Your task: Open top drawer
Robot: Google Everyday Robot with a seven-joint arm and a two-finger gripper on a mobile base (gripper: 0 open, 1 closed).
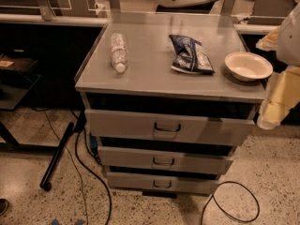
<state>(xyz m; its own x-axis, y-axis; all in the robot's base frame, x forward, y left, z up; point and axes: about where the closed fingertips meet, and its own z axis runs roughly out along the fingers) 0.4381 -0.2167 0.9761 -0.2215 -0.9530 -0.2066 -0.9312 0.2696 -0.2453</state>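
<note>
The top drawer (131,124) is the widest grey front of three in a grey metal cabinet, with a small dark loop handle (167,127) at its centre. Its front stands forward of the cabinet top's edge, with a dark gap above it. Two narrower drawers (126,158) sit below with like handles. My gripper (268,120) hangs at the right edge of the camera view, pale yellow and white, beside the cabinet's right front corner, well above the top drawer and well to the right of the handle. It holds nothing that I can see.
On the cabinet top (145,74) lie a clear plastic bottle (118,51), a blue snack bag (190,54) and a white bowl (248,65). A black pole (56,156) and cables (93,172) lie on the floor at left; a cable loop (255,205) lies at right.
</note>
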